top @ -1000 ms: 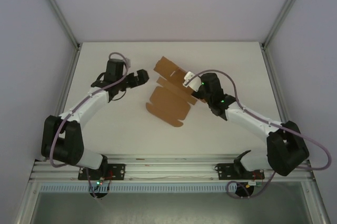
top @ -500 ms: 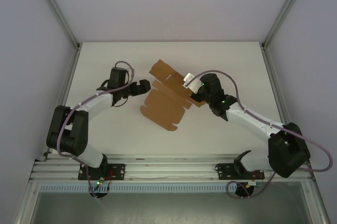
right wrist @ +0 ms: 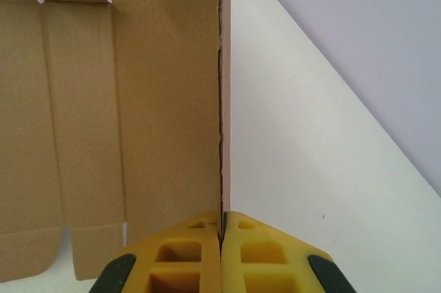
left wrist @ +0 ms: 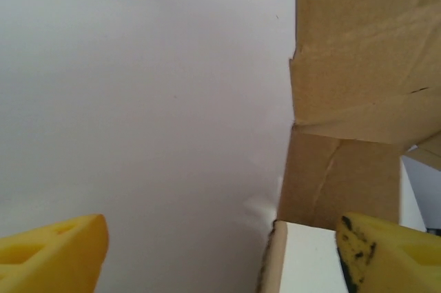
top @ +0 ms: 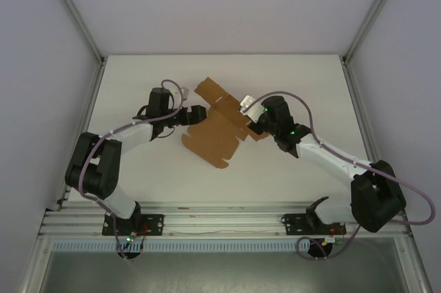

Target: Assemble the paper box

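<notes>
Ana: Fingers [right wrist: 186,255] of the right gripper [right wrist: 222,227] are pressed flat together in the right wrist view, pinching the edge of an upright panel of the paper box [right wrist: 158,100].

Ben: From above that grip is too small to judge, but the overhead camera gives the layout. The paper box [top: 213,134] lies partly unfolded near the middle of the table [top: 310,86], with the right gripper [top: 248,108] at its 2 o'clock corner.

Ana: And the left gripper [top: 196,115]?

Ben: It sits at the box's 9 o'clock side, touching the edge or just beside it; overhead cannot settle which.

Ana: Its wrist camera helps. The left gripper [left wrist: 220,265] has its yellow fingers [left wrist: 52,255] spread wide, grasping nothing. An edge of the box pokes in between them, close to the finger at 5 o'clock in that picture, and brown flaps fill the side from 1 to 4 o'clock.

Ben: The right wrist view adds the box's inner face, with long crease lines and a narrow slot near 11 o'clock
</notes>
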{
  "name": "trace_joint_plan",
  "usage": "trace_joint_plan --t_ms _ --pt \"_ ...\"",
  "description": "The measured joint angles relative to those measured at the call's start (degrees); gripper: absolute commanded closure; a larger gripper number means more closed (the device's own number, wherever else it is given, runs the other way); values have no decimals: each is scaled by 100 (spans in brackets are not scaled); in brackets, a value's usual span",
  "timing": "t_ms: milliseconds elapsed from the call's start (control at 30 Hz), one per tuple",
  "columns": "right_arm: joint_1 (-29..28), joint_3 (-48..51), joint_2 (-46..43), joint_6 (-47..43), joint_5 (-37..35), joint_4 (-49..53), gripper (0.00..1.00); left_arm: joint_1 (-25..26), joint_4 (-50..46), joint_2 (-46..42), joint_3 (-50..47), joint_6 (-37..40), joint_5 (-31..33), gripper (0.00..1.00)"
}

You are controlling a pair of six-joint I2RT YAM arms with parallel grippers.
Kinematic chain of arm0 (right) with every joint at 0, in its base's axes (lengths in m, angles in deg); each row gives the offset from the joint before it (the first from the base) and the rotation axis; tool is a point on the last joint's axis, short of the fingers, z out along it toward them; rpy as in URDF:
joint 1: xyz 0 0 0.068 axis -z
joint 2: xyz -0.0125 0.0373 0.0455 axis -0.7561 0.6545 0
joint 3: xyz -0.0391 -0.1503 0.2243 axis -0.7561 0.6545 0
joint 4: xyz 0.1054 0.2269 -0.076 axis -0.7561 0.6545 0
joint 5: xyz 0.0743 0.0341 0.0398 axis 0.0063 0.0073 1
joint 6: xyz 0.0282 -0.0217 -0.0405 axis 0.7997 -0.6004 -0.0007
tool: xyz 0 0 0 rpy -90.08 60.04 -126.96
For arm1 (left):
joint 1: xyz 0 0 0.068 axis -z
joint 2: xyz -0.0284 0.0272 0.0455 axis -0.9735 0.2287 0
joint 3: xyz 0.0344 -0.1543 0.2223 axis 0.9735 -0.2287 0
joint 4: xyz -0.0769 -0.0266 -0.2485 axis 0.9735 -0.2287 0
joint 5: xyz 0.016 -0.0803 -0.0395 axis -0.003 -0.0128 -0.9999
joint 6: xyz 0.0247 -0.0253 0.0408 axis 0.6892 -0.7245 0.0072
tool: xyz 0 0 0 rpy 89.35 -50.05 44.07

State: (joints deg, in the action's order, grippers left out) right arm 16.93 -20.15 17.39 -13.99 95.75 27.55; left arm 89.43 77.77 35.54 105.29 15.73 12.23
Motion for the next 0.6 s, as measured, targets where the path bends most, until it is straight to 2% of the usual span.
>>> trace_joint_plan --t_ms 133,267,333,433,533,600 --pt "0 0 0 37 136 9 100 50 225 308 7 -61 -332 32" --pt "0 0 0 42 234 33 100 50 525 479 7 -267 -568 58" --pt "0 -11 2 61 262 61 100 50 678 501 4 -361 -634 64" --pt "0 -42 15 85 321 103 100 50 876 527 7 -511 -686 82" --pt "7 -59 24 98 339 155 100 48 994 595 9 -605 -710 95" --pt "15 -59 26 98 337 199 100 50 1040 662 9 -680 -717 97"
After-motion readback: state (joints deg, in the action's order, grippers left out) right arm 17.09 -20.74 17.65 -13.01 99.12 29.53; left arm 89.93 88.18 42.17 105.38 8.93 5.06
